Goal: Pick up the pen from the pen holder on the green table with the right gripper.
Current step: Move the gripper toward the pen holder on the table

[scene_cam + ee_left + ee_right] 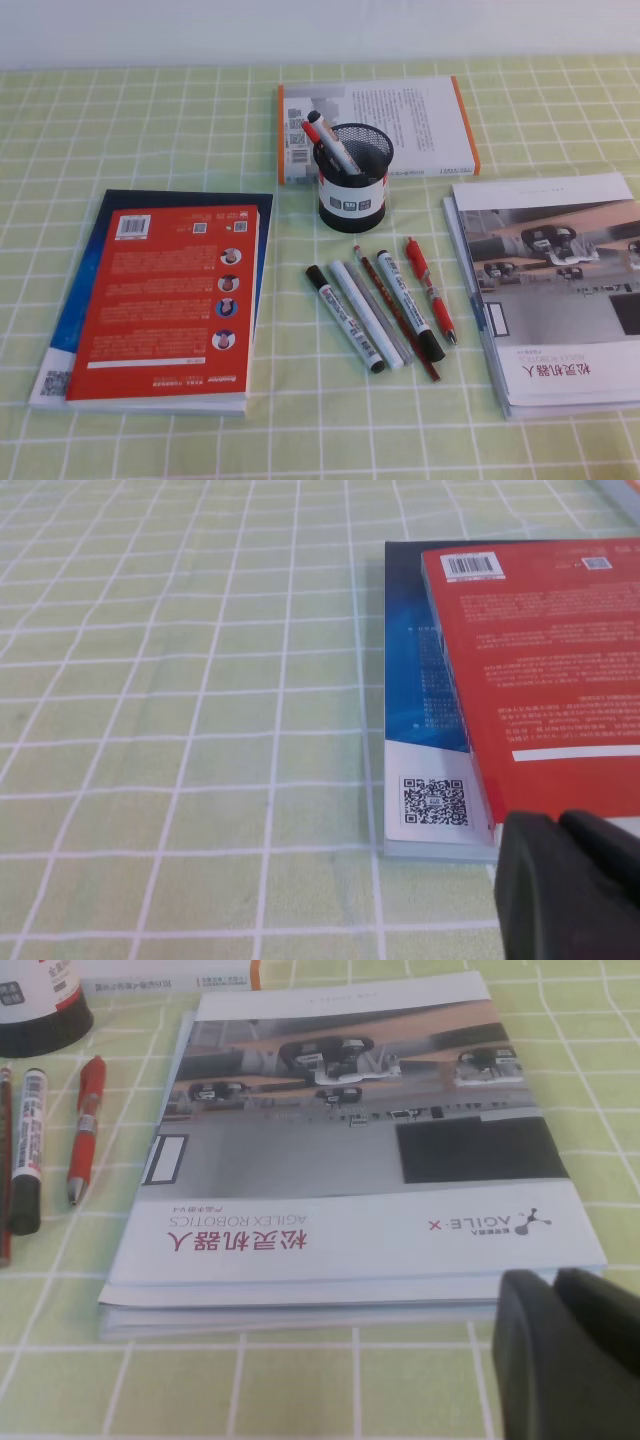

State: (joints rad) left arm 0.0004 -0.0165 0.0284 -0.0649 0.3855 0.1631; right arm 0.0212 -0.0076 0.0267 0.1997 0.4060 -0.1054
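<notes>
While my right gripper (560, 1290) hangs back from the brochures (350, 1160), its black fingers are pressed together with nothing between them. My left gripper (560, 830) is back from the red book (550, 670), which lies on a blue one (425, 690); its two fingers look closed too, touching each other and grasping nothing

On the table (150, 120), the holder (352, 178) stands upright near the middle, just in front of an orange-edged book (400, 120) lying flat. The pen (312, 133) leans in the holder toward its left rim, red end up, right beside a marker (335, 145) with a black cap. I cannot make out the pen's lower barrel through the mesh

In front of the holder five writing tools lie side by side on the cloth, all slanted: two markers, a clear tube, a thin red stick, and a red pen (430, 290) on the right. My right wrist view catches that red pen (85, 1125) lying just left of the brochures, apart from them
</notes>
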